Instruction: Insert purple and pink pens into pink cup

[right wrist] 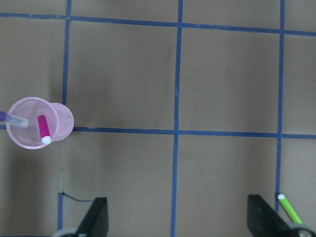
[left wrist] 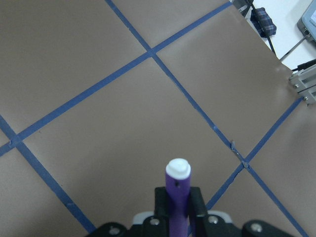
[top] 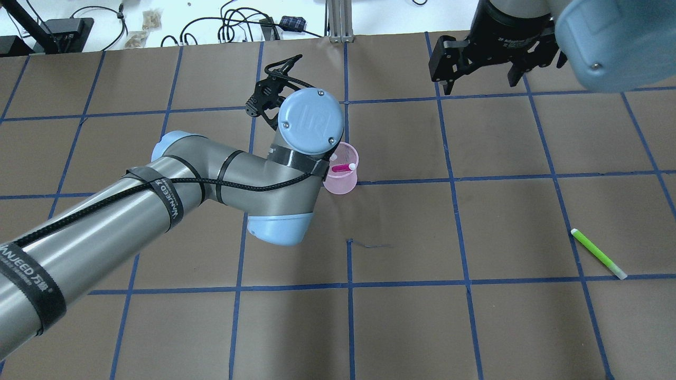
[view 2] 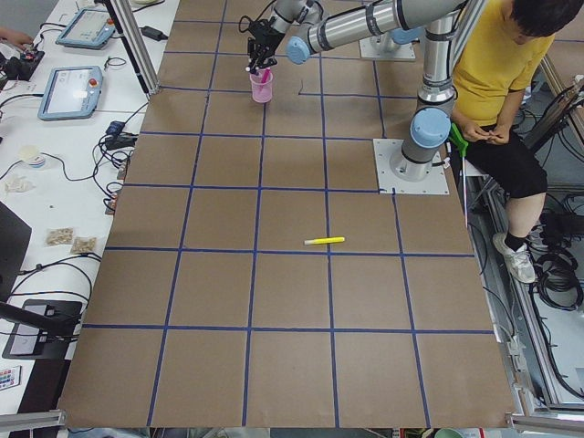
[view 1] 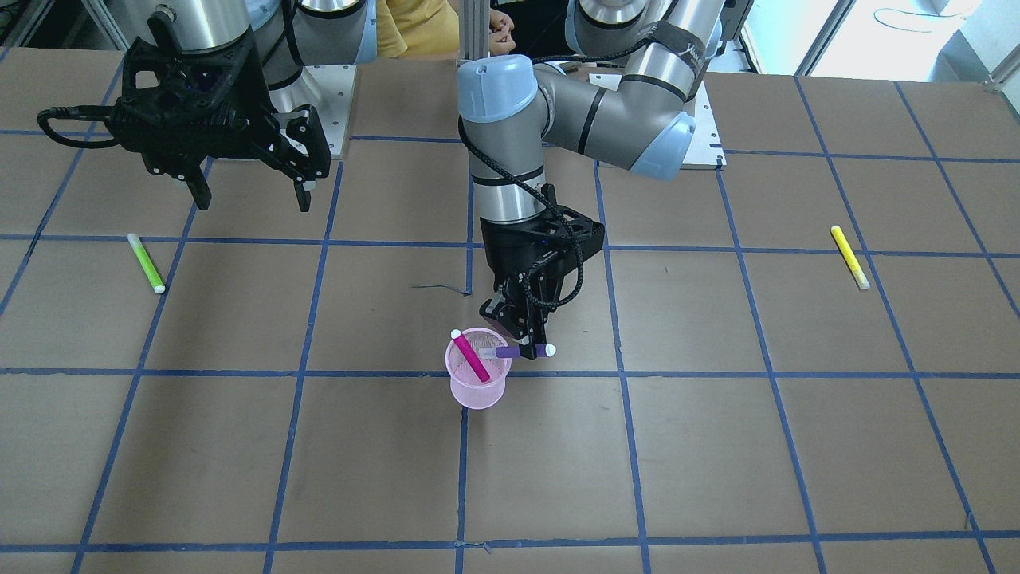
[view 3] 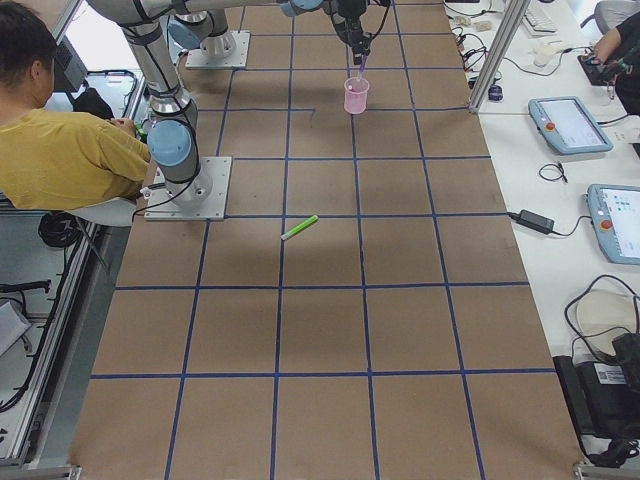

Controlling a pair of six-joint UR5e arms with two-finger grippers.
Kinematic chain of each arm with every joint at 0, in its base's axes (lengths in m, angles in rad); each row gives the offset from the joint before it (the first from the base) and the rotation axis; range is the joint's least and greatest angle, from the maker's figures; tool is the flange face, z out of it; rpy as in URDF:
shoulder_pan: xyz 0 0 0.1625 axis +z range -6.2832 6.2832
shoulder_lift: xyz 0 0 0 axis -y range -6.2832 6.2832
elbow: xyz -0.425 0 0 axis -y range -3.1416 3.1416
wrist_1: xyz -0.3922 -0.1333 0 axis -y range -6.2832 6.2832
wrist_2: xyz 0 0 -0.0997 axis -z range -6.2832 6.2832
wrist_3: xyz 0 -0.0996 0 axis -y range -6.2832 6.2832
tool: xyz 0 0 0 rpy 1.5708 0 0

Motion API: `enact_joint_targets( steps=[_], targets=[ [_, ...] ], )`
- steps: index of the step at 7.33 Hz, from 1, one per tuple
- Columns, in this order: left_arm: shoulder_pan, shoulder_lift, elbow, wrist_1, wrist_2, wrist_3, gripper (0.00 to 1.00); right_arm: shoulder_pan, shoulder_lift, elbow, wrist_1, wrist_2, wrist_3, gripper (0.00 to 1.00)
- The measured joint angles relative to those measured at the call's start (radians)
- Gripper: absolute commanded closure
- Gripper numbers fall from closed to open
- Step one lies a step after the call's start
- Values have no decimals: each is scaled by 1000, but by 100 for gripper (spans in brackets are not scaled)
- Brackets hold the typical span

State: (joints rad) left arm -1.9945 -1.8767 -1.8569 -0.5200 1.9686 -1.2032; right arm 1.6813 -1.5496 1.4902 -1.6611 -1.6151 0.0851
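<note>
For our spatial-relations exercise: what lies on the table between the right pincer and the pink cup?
Nothing; in the overhead view, bare table with blue tape lines separates right pincer and pink cup.

Blue joint cap (top: 310,122) on left arm: "UR" logo, embossed.
Black strap (top: 168,198) around left forearm: "WANJEED", white.
Second strap (top: 31,285) nearer the base: "WANJEED", then characters too unclear to read.

- The left gripper (view 1: 527,347) is crowding the pink cup (view 1: 478,392) on its robot side, holding the purple pen (view 1: 507,351) over its rim.
- The pink pen (view 1: 470,357) is leaning across the cup's mouth.
- Bare table (view 1: 558,462) is lying on the cup's operator side.
</note>
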Motion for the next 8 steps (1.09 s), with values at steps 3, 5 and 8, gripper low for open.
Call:
enact_joint_targets(
  steps=[3,5,8],
  targets=[
    [-25,0,-27,0,34,-21,96,-1,-6,2,3,29,45,0],
    [-28,-4,-42,0,35,-50,96,-1,-14,6,16,26,48,0],
    [-36,-16,-43,0,35,-85,80,0,-16,10,22,23,44,0]
  ],
)
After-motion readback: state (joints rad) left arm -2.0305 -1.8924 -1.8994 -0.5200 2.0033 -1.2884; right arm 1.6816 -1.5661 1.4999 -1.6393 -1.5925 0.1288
